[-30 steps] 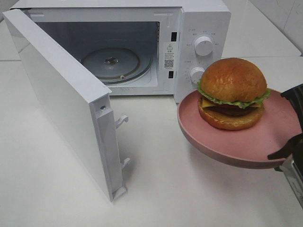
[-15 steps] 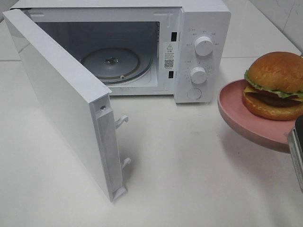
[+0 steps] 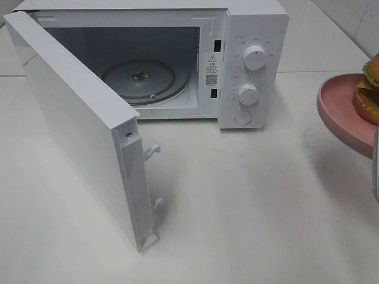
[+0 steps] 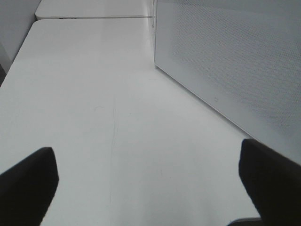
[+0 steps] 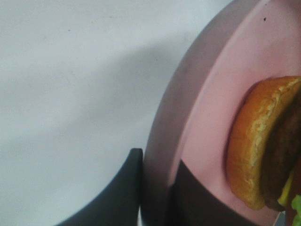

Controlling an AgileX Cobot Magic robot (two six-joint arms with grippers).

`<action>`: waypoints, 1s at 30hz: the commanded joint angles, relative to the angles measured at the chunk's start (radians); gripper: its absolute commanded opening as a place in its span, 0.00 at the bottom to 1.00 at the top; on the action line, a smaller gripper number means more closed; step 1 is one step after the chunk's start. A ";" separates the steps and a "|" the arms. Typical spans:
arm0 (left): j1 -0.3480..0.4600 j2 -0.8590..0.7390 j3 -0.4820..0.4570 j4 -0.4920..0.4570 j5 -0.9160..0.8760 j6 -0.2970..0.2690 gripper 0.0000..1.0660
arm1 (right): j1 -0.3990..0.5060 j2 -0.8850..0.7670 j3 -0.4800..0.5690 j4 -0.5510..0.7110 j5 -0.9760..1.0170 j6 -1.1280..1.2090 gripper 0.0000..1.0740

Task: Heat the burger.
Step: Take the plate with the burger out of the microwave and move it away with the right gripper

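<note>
Right claw (image 5: 157, 188) clamps plate (image 3: 340, 106) rim; burger (image 3: 368, 89) now at frame's right edge. Left claw (image 4: 150, 181) wide open, empty. Bench (image 3: 249, 201) clear before microwave (image 3: 177, 53).

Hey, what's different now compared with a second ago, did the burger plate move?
Yes. The pink plate carrying the burger has slid to the right, away from the microwave, and is now half out of the overhead view. The right gripper still pinches the plate's rim. The microwave door stays open and the turntable stays bare.
</note>
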 commanded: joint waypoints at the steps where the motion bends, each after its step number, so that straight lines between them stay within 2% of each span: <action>1: 0.002 -0.004 0.002 0.002 -0.014 -0.003 0.93 | -0.005 0.011 -0.003 -0.099 -0.001 0.064 0.03; 11: 0.002 -0.004 0.002 0.002 -0.014 -0.003 0.93 | -0.005 0.134 -0.003 -0.235 0.075 0.398 0.03; 20: 0.002 -0.004 0.002 0.002 -0.014 -0.003 0.93 | -0.005 0.236 -0.003 -0.255 0.150 0.649 0.04; 30: 0.002 -0.004 0.002 0.002 -0.014 -0.003 0.93 | -0.005 0.393 -0.003 -0.290 0.200 1.067 0.04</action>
